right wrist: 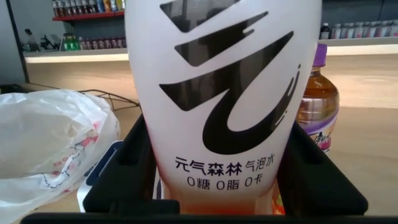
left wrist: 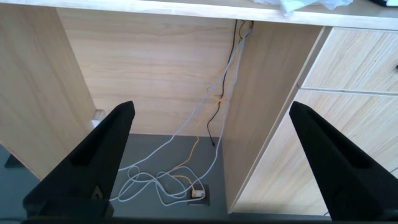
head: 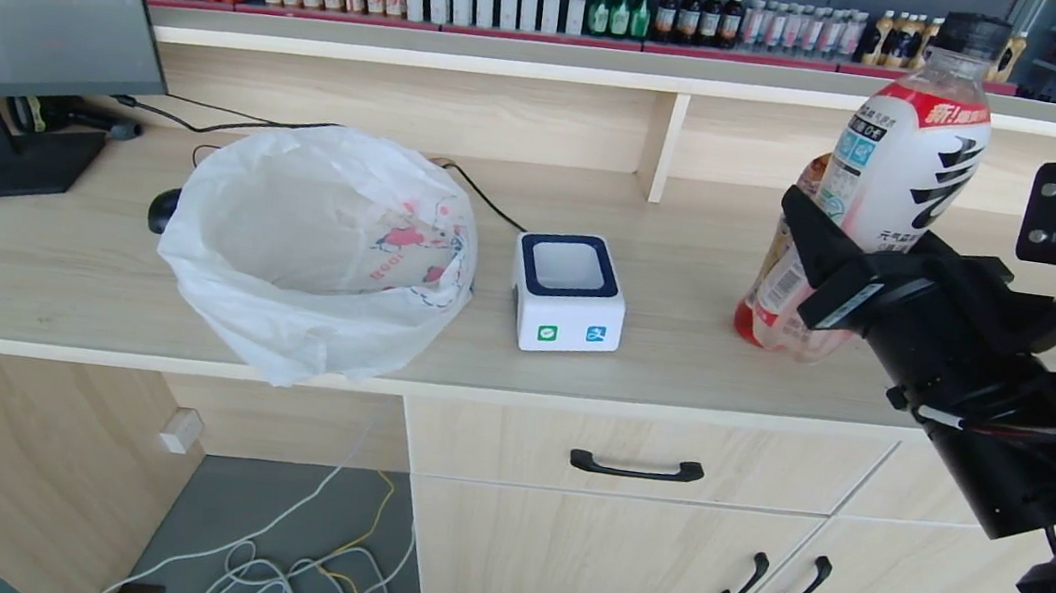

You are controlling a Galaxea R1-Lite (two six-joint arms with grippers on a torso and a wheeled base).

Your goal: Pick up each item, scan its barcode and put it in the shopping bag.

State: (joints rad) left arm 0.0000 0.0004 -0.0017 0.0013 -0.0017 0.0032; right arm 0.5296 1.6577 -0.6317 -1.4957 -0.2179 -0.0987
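Clear plastic drink bottle [head: 911, 132] with white label and black cap is held nearly upright at the right end of the light wooden counter [head: 38, 267]. It is pinched low between the black fingers of the right gripper [head: 838, 274]. An amber purple-capped bottle [right wrist: 318, 99] is noted just behind it. White plastic shopping bag [head: 323, 241] is set open just left of the white-and-navy cube scanner [head: 569, 292]. The left gripper [left wrist: 211, 115] is seen with its fingers spread wide, below countertop level.

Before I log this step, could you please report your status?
Right gripper shut on white bottle, right of scanner. Left gripper open, below counter. Second bottle just behind; way to scanner open.
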